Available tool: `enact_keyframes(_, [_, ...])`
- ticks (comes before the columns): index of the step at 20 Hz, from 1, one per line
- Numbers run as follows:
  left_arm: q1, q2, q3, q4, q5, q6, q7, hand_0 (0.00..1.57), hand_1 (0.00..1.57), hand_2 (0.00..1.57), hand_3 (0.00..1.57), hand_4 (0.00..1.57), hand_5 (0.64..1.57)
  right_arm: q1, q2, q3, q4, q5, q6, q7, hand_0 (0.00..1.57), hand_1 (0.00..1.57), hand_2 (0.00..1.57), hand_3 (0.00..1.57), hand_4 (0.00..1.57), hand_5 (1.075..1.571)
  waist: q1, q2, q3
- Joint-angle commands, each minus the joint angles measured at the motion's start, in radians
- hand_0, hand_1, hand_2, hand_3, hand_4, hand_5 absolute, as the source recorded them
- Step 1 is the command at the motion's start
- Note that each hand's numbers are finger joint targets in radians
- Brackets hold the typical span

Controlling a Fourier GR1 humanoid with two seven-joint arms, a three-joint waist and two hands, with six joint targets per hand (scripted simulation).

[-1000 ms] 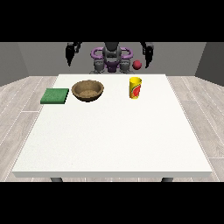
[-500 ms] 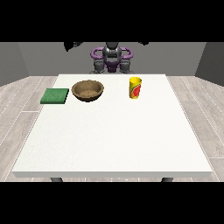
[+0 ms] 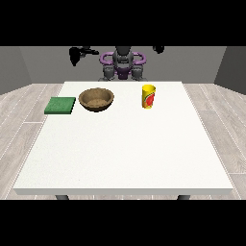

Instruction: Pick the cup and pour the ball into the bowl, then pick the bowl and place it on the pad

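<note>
The white worktop (image 3: 125,144) fills the middle of the frame. On its upper part stands the brown bowl (image 3: 96,99), left of centre. The green pad (image 3: 60,105) lies flat just left of it, apart from it. The yellow cup (image 3: 149,96) stands upright right of centre; the ball is not visible.

Both robot hands are raised at the top, far above the things: one robot hand (image 3: 76,54) at upper left, the other (image 3: 158,48) at upper right. I cannot tell if their fingers are released or clenched.

The risk, I think, is the long descent to the cup: a sideways touch could tip it and lose the ball.
</note>
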Motion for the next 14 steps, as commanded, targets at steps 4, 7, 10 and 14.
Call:
enact_keyframes(4, [-0.201,0.066,0.153,0.174,-0.016,-0.015,-0.113,0.00,0.00,0.00,0.00,0.00,1.296,-0.101,0.033,0.029,0.064,0.025,0.003,-0.107,0.00,0.00,0.00,0.00,0.00,1.563,-0.050,0.201,-0.0006])
enact_keyframes(7, [-0.282,0.099,0.215,0.237,-0.008,-0.011,-0.119,0.00,0.00,0.00,0.00,0.00,1.254,-0.143,-0.041,-0.043,0.134,-0.017,0.075,-0.179,0.00,0.00,0.00,0.00,0.00,1.559,-0.071,0.255,-0.0001])
enact_keyframes(10, [-0.329,0.102,0.226,0.351,-0.040,-0.012,-0.217,0.00,0.00,0.00,0.00,0.00,1.255,-0.201,-0.063,-0.060,0.193,-0.018,0.086,-0.188,0.00,0.00,0.00,0.00,0.00,1.560,-0.073,0.278,-0.0004])
enact_keyframes(14, [-0.397,0.110,0.282,0.525,-0.027,-0.016,-0.291,0.00,0.00,0.00,0.00,0.00,1.245,-0.236,-0.093,-0.083,0.219,-0.033,0.103,-0.161,0.00,0.00,0.00,0.00,0.00,1.561,-0.092,0.253,-0.0005])
